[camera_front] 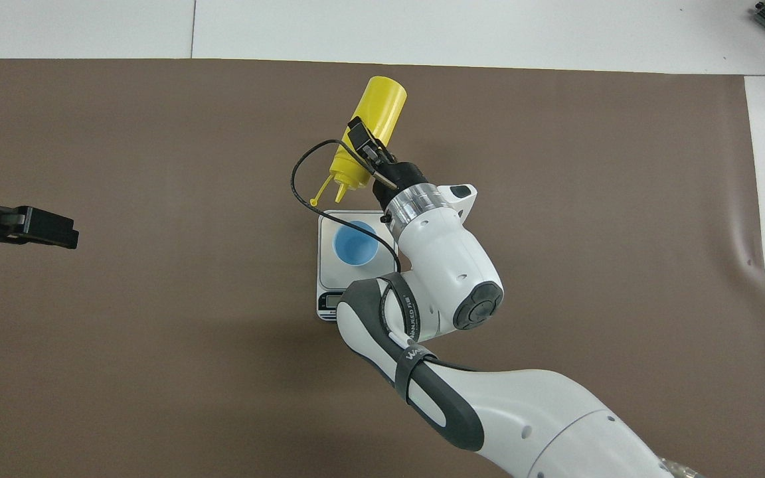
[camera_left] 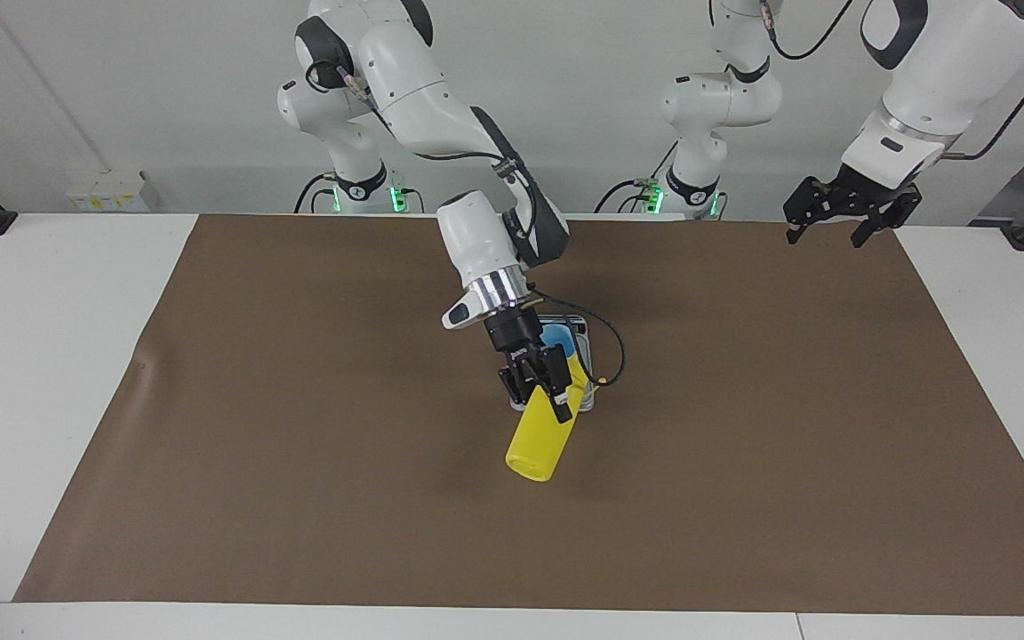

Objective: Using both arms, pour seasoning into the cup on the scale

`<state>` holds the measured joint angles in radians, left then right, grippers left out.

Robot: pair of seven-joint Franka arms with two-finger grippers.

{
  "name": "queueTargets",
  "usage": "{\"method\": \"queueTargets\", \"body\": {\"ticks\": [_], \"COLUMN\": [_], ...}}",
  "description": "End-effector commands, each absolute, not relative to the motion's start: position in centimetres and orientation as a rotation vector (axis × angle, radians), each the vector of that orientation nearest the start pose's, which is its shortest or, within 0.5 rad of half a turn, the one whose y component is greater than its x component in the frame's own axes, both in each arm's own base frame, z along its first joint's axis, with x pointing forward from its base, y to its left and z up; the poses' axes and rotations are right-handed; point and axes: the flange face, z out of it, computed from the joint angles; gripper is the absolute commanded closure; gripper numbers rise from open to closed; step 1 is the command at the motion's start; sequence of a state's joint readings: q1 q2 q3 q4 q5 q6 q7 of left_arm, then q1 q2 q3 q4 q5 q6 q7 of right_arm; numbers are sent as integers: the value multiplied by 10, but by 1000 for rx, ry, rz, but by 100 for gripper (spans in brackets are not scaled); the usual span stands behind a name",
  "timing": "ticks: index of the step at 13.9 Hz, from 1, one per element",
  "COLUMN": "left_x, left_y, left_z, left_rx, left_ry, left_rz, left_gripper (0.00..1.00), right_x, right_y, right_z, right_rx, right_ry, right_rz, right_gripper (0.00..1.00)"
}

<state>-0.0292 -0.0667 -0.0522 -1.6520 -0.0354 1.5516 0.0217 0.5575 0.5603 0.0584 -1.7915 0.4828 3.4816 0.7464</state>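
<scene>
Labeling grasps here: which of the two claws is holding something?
The right claw, over the scale, is shut on the tilted yellow bottle. The left claw waits open and empty at its own end of the table.

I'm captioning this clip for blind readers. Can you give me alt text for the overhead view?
The right claw grips a tilted yellow plastic squeeze bottle, nozzle angled down toward a small light-blue cup standing on a flat silver-grey kitchen scale on a brown mat. The left claw waits open over the mat's edge.

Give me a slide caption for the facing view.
Right tool tilts yellow plastic squeeze bottle toward light-blue cup on silver-grey scale.
</scene>
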Motion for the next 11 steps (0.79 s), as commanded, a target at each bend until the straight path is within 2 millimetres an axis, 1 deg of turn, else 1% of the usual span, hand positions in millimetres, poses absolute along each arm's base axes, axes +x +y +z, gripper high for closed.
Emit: {"method": "queueTargets", "body": {"ticks": [1,3,4,5,6,10,11], "left_x": [521,521,521,521,521,521,521], "left_y": [-44,-44,-44,-44,-44,-44,-44], "left_z": [624,624,624,624,624,623,624], "left_rx": [-3155,-3155,-3155,-3155,-3155,-3155,-3155], "left_ry": [169,169,169,169,169,169,169], "left_rz": [64,64,64,64,64,66,64], "left_gripper": [0,0,0,0,0,0,0], "right_x": [605,606,603,602,601,591,591], "right_y": [349,345,345,342,340,352,353], "right_z": [371,367,363,359,357,352,353], "right_rx": [-2084,-2127,-2168,-2196,-2197,-2206,-2203], "right_ry": [649,588,524,497,510,506,503], "right_rz": [-1020,-1059,-1088,-1100,-1097,-1074,-1076], "right_gripper": [100,100,100,100,100,100,100]}}
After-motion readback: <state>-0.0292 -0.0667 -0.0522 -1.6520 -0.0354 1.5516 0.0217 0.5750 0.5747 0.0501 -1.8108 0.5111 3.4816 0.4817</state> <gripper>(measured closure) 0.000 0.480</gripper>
